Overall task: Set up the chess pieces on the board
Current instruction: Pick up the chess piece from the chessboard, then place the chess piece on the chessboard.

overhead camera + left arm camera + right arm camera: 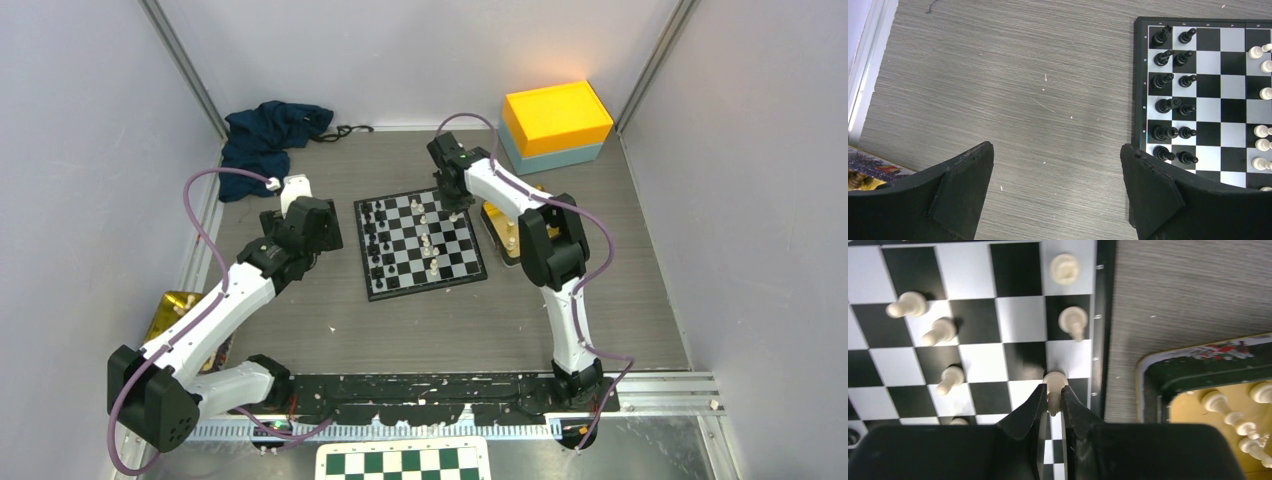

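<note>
I'm watching the right wrist feed first. The right fingers [1038,405] are pinched tight on one cream-white piece [1054,380], and its round base pokes out just past the tips. That piece is over the outermost line of squares, right beside the black border. I cannot tell whether its base touches the square.

The board [428,288] lies near the middle of the grey tabletop [330,335], turned slightly. From overhead, the right arm reaches over the board's far right corner. The black pieces [1173,105] stand in two lines along the board's left edge. The other cream-white pieces [940,331] are scattered across the right half, and two of them stand in the same edge line as the held one. Just beside the board's right edge sits a tin [1148,371] with a yellow inside, and more cream-white figurines lie in it.

The left fingers [965,175] are spread wide apart over bare tabletop, just left of the board. On that wrist feed, one finger overlaps the board's near corner.

Farther back there is a yellow-and-blue box [556,125] in the far right corner and a dark blue cloth [268,135] at the far left.
</note>
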Action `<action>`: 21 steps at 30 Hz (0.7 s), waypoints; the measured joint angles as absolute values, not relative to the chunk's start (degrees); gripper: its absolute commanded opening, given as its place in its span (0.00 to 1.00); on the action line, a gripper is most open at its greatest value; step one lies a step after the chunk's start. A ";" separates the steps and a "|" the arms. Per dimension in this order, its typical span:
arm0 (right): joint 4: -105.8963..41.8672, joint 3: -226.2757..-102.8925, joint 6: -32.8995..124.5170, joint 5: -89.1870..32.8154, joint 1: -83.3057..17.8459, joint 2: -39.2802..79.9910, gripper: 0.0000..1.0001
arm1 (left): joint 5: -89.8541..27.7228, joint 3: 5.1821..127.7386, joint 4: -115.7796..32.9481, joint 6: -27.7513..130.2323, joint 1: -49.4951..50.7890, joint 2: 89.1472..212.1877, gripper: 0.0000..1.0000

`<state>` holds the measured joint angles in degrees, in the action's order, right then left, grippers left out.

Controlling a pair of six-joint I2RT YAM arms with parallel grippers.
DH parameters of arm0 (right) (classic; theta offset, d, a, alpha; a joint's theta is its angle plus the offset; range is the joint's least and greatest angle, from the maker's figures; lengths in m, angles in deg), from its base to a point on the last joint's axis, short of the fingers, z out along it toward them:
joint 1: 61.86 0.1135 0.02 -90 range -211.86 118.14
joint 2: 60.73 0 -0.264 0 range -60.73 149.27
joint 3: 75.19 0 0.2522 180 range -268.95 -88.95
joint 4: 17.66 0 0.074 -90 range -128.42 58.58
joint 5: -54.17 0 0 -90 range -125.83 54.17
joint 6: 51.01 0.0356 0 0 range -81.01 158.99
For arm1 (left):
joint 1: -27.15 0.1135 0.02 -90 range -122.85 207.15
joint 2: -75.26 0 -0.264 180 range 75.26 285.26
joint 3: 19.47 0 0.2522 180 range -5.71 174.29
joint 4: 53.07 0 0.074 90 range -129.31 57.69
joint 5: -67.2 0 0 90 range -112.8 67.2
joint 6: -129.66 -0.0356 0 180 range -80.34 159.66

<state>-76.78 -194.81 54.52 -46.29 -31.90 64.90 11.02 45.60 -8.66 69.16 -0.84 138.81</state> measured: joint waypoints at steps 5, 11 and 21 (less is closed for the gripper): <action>-76.78 -194.86 54.44 -46.44 -34.68 64.90 0.07 | 11.00 45.60 -8.68 69.13 -0.84 138.83 0.97; -76.87 -196.48 54.33 -46.37 -35.99 64.90 0.07 | 11.00 45.60 -8.72 69.09 -0.84 138.83 0.97; -77.07 -199.82 54.37 -45.45 -35.66 65.01 0.07 | 11.00 45.60 -8.79 69.00 -0.84 139.18 0.97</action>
<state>-77.07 -199.82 54.37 -45.45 -35.66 65.01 11.00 45.60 -8.79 69.00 -0.84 139.18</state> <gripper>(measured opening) 0.196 0.970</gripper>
